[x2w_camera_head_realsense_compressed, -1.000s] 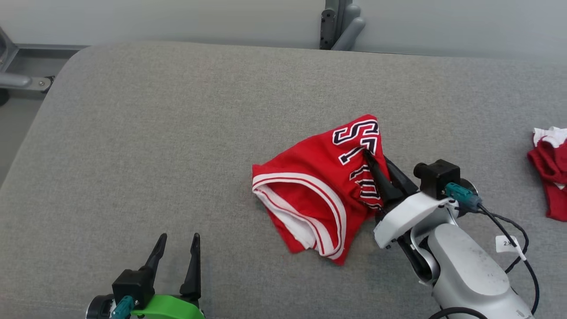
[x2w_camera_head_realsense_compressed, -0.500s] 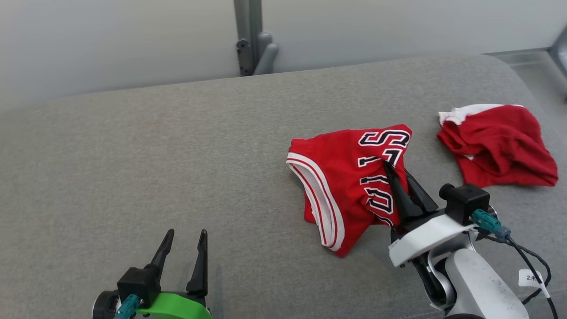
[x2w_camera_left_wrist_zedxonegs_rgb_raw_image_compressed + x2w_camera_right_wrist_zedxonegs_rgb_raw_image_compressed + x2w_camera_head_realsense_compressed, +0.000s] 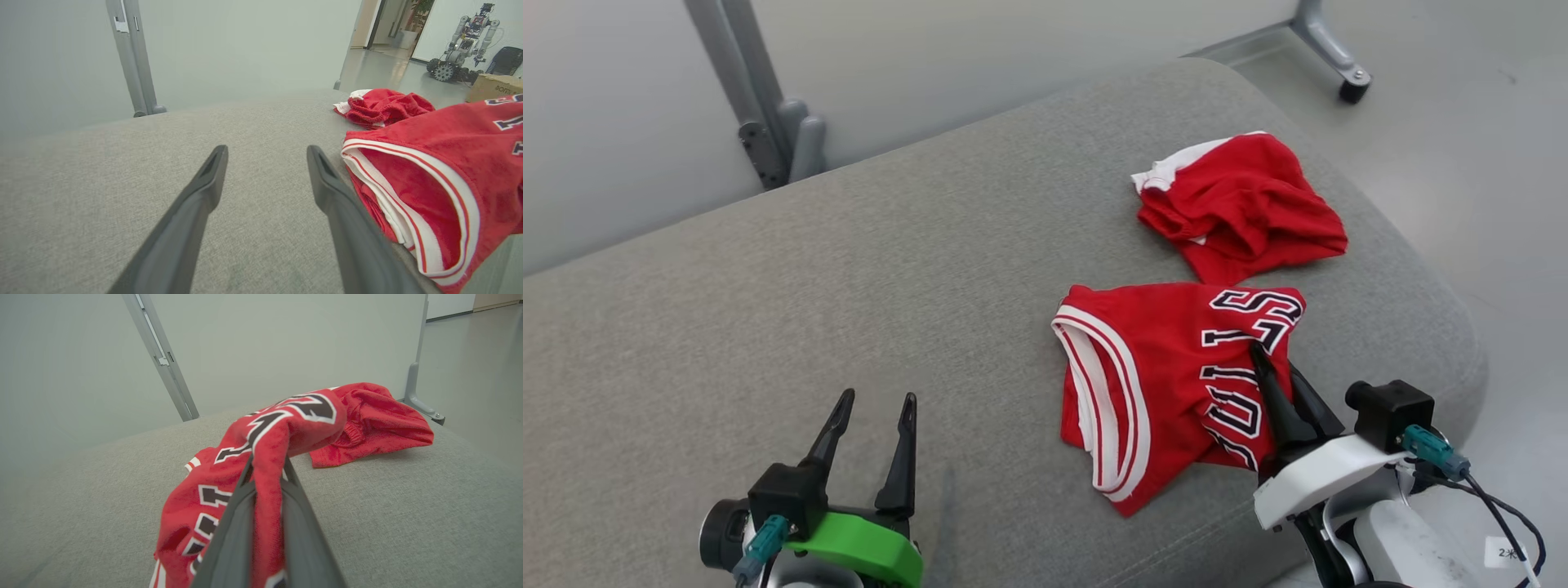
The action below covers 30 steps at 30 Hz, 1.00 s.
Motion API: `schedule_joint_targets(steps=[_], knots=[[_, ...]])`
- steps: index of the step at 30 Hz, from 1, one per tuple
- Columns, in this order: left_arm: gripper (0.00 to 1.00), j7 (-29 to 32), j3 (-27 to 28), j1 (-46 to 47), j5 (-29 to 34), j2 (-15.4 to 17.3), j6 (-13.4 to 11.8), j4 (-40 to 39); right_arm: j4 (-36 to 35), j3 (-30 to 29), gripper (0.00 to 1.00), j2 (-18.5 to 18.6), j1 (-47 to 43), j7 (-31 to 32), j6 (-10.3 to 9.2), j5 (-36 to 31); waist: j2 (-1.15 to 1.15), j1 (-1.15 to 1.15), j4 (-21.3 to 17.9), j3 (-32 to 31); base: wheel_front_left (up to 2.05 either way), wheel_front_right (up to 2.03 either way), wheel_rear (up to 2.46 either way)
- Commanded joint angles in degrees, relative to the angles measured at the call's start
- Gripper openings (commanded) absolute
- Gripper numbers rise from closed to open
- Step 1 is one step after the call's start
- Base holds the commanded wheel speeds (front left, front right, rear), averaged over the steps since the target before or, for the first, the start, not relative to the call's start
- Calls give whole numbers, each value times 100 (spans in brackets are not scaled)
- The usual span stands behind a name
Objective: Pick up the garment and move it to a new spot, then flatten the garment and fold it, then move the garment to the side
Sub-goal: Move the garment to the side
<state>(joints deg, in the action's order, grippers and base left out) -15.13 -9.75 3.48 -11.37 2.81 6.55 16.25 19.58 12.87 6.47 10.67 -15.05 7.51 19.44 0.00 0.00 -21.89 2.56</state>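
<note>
Grey padded fabric (image 3: 849, 286) covers the work surface, and pale floor (image 3: 1462, 122) lies beyond its rounded end at 2 o'clock in the head view. On it, the right gripper (image 3: 1272, 361) is clamped on the red jersey (image 3: 1168, 359). The right wrist view shows a ridge of cloth pinched between the two dark fingers (image 3: 233, 522), with the lettered part draped over their tips. The grip sits on the jersey's lettered side, at 4 o'clock of the garment. The rest lies on the padding, its white-trimmed opening toward 8 o'clock. The jersey is at about 4 o'clock from the middle of the head view, near the padding's rounded corner.

At 7 o'clock the left gripper (image 3: 878, 396) has its fingers spread wide and holds nothing, well apart from the jersey. A second, crumpled red garment (image 3: 1241, 204) with a white band lies at 1 o'clock from the jersey, just beside it — whether they touch I cannot tell. A grey metal post (image 3: 760, 122) stands behind the padding at 11 o'clock.
</note>
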Motion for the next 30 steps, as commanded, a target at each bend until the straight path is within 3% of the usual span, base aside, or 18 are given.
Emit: schedule_joint_targets(steps=[1, 10, 16, 21, 30], knots=[[100, 7, -5, 72, 42, 23, 23, -22, 11, 0, 0, -12, -44, -14, -6, -31, 0, 0, -617, 192, 0, 0, 0], [100, 7, -37, 257, 237, 25, 57, -65, -4, 20, 0, -88, 155, -15, -6, -73, 0, 0, -619, 538, 0, 0, 0], [100, 7, -58, 457, 384, 25, 96, -171, 95, 321, 0, 116, 819, -14, -6, -222, 0, 0, -243, 934, 0, 0, 0], [100, 7, -96, 715, 579, 91, 94, -253, 602, 387, 0, 399, 2039, -14, -6, -411, 0, 0, 237, 1447, 0, 0, 0], [100, 7, -459, 1136, 652, 338, 89, -439, 2177, -206, 0, 1219, 3638, -15, -8, -753, 0, 0, 947, 2082, 0, 0, 0]])
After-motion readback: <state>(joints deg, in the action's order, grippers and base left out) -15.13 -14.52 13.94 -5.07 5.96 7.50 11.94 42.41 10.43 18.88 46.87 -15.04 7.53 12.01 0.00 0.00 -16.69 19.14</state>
